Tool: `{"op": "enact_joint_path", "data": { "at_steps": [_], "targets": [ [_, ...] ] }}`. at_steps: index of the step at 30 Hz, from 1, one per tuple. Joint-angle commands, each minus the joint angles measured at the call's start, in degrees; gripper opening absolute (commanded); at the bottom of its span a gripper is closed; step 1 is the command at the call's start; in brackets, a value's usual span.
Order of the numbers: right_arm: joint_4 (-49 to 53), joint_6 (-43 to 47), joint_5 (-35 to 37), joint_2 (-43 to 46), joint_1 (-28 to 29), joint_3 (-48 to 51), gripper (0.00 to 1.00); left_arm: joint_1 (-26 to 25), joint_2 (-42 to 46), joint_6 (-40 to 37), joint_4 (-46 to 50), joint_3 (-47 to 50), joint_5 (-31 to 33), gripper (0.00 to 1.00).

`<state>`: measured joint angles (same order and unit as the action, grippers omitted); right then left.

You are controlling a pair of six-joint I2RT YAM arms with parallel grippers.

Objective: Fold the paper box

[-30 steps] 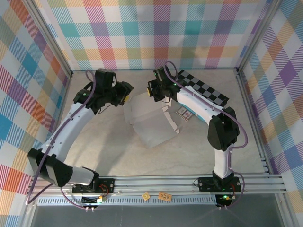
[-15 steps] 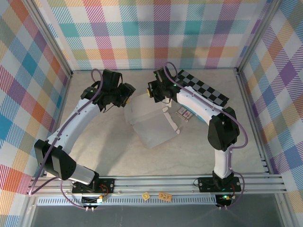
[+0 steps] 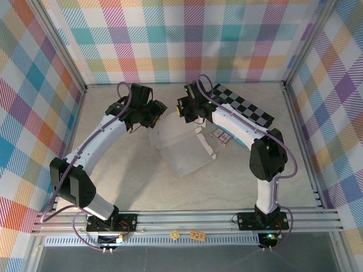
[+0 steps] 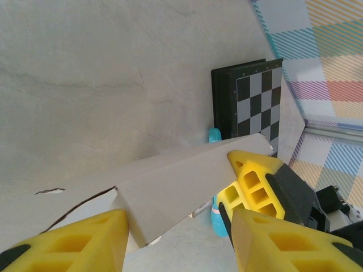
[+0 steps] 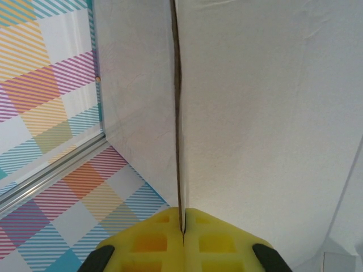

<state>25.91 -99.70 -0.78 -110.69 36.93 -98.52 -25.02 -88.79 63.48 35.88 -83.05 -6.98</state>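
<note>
The paper box (image 3: pixel 180 146) is a white, partly folded cardboard sheet lying mid-table. At its far edge my right gripper (image 3: pixel 185 111) is shut on a raised panel; in the right wrist view the thin cardboard edge (image 5: pixel 178 113) runs straight into the closed yellow jaws (image 5: pixel 182 226). My left gripper (image 3: pixel 157 113) hovers at the box's far left corner. In the left wrist view its jaws (image 4: pixel 178 224) stand open on either side of the end of a raised flap (image 4: pixel 170 192), with a gap only on the right side. The right gripper's yellow fingers (image 4: pixel 252 181) pinch that flap's far end.
A black-and-grey checkered board (image 3: pixel 244 105) lies at the back right, also seen behind the flap in the left wrist view (image 4: pixel 255 102). A small printed packet (image 3: pixel 221 135) lies right of the box. Plaid walls and metal rails (image 3: pixel 187 218) enclose the table.
My left arm has swung right, bringing its gripper up to the box's far left corner. The right gripper and the box have stayed put.
</note>
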Motion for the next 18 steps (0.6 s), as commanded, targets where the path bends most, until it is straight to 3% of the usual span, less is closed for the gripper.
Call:
{"op": "enact_joint_path", "data": {
  "at_steps": [1, 5, 7, 9, 13, 16, 18],
  "targets": [
    [-1.7, -0.8, -1.0, 2.9, 0.3, 0.9, 0.0, -1.1, -1.9, 0.3, -2.8, -1.3, -2.0, 0.43],
    [-1.9, -1.2, -0.9, 3.5, 0.3, 1.6, 0.0, -1.2, -1.8, 0.1, -2.8, -1.3, -0.9, 0.3],
    [-1.9, -1.3, -0.4, 3.9, 0.3, 2.2, 0.0, -1.2, -1.3, -0.9, -2.7, -1.3, -0.1, 0.28],
    [-2.3, -1.6, 0.2, 4.3, 0.3, 3.0, 0.0, -1.2, -0.3, -2.3, -2.9, -1.4, 0.2, 0.31],
    [-2.8, -2.6, 0.7, 5.1, -0.4, 4.4, 0.0, -1.1, 5.0, -7.6, -1.3, -0.5, 2.4, 0.5],
    [-2.7, -3.5, 1.3, 5.8, -0.9, 4.8, 0.0, -0.8, 12.1, -10.7, 0.4, 3.9, 4.4, 0.5],
    [-2.2, -4.8, 2.3, 6.4, -1.1, 5.3, 0.0, -0.1, 16.8, -13.6, 2.8, 7.7, 4.5, 0.43]
  ]
}}
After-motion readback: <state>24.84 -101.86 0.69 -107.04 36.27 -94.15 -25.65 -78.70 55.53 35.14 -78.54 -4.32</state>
